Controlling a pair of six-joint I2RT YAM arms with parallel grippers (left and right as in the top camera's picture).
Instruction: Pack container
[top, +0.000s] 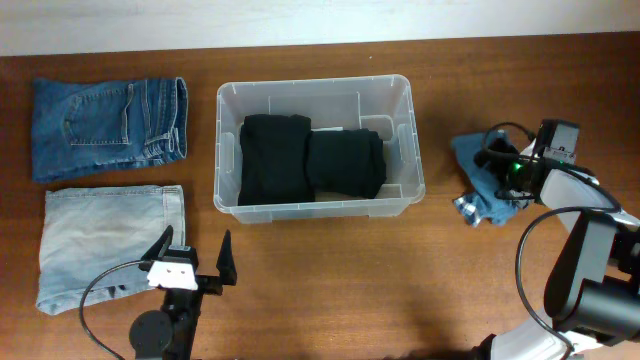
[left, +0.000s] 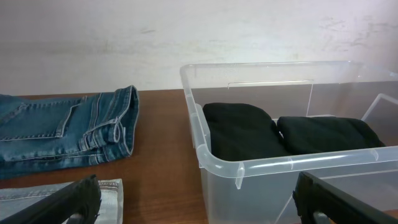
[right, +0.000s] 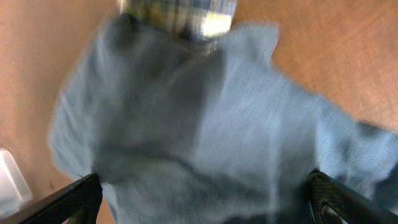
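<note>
The clear plastic container (top: 318, 208) stands mid-table and holds two folded black garments side by side (top: 275, 158) (top: 345, 162). The left wrist view shows its near corner (left: 261, 165) with the black garments (left: 242, 130) inside. My left gripper (top: 196, 250) (left: 199, 205) is open and empty, raised in front of the container's left corner. My right gripper (top: 492, 170) (right: 202, 199) is open, its fingers spread wide over a crumpled blue-grey garment (top: 478, 195) (right: 199, 124) lying right of the container. A plaid patch (right: 180, 12) shows at that garment's near end.
Folded dark blue jeans (top: 105, 125) (left: 62, 127) lie at the back left. Folded light blue jeans (top: 105, 240) (left: 37, 190) lie in front of them, just left of my left gripper. Cables loop near both grippers.
</note>
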